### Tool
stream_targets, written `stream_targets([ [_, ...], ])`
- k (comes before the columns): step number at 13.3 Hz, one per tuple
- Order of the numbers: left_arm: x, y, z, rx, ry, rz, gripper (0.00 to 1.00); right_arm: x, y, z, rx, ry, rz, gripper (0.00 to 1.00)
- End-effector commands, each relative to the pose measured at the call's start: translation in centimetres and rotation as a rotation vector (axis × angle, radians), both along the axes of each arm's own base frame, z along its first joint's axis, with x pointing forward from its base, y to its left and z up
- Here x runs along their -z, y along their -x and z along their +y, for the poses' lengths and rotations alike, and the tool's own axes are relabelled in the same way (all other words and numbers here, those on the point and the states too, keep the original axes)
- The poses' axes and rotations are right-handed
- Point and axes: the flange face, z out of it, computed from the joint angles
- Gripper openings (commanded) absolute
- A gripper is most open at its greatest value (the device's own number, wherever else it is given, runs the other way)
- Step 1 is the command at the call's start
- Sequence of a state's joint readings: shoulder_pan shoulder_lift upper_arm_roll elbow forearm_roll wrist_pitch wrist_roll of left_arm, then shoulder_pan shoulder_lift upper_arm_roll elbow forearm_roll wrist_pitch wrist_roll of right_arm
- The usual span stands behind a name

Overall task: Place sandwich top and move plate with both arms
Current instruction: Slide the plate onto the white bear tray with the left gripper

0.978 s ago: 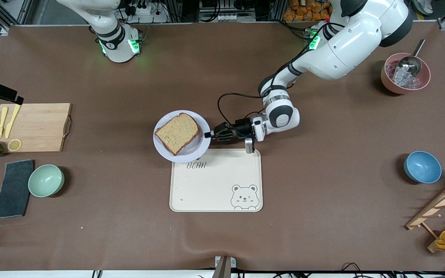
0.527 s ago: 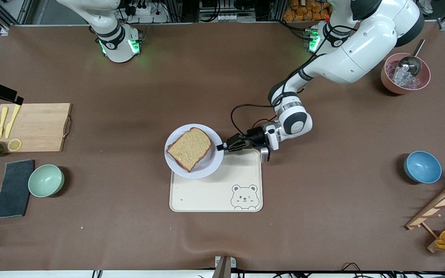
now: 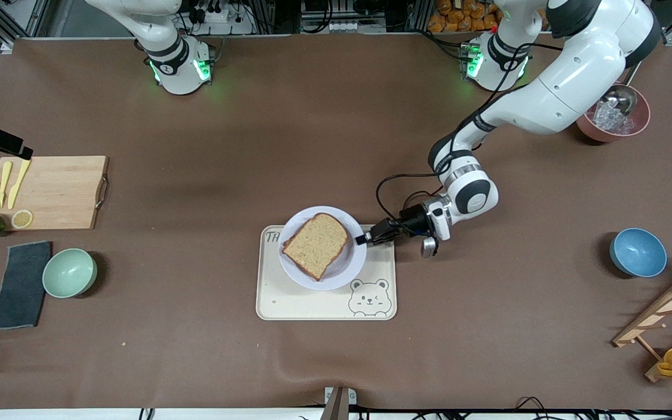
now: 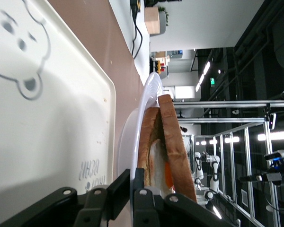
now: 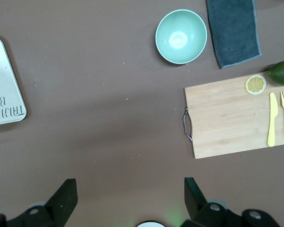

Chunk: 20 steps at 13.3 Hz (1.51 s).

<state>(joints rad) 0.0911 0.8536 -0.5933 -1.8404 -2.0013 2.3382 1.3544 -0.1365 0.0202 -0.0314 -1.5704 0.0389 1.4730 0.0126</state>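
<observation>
The sandwich top (image 3: 316, 245), a plain tan slice, lies on the pale plate (image 3: 336, 281). My left gripper (image 3: 363, 238) is shut on the plate's rim at the side toward the left arm's end. The plate is over the cream bear tray (image 3: 301, 303). In the left wrist view the jaws (image 4: 132, 182) pinch the thin rim of the plate (image 4: 146, 104). There the sandwich top (image 4: 173, 137) sits on a fried egg (image 4: 157, 165) and a lower slice. My right gripper (image 5: 128, 187) waits open, high over bare table, holding nothing.
A wooden cutting board (image 3: 50, 189) with yellow cutlery, a green bowl (image 3: 69, 272) and a dark cloth (image 3: 21, 284) lie toward the right arm's end. A blue bowl (image 3: 637, 252), a pink bowl of ice (image 3: 611, 116) and a wooden rack (image 3: 668, 315) stand toward the left arm's end.
My left gripper has carried the plate and sandwich nearer to the front camera and toward the left arm's end, from beside the tray's edge to over the tray. The right arm has not moved.
</observation>
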Motion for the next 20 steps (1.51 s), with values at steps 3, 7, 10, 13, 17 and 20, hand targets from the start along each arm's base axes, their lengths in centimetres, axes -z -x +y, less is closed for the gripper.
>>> stream_targets([
  [3, 0.4, -0.9, 2.3, -0.02, -0.015, 0.028, 0.0, -1.6, -0.1, 0.3, 0.0, 0.021, -0.027, 1.0],
  [7, 3.3, -0.7, 3.6, -0.015, -0.052, 0.052, 0.0, -1.6, -0.6, -0.3, 0.005, 0.011, -0.032, 1.0],
  [10, 4.6, -0.4, 4.4, -0.008, -0.082, 0.061, 0.0, -2.5, -0.6, -0.3, 0.006, 0.02, -0.047, 1.0],
  [13, 5.4, 0.2, 4.1, 0.004, -0.086, 0.073, 0.0, -2.0, -0.8, 0.1, 0.0, 0.017, -0.037, 1.0],
  [17, 5.6, 0.1, 4.3, 0.011, -0.096, 0.069, 0.13, -2.0, -0.9, 0.2, -0.005, 0.015, -0.037, 1.0],
  [20, 5.5, 0.0, 4.3, 0.025, -0.098, 0.086, 0.33, -1.2, -1.2, 0.1, -0.003, 0.009, -0.023, 1.0],
])
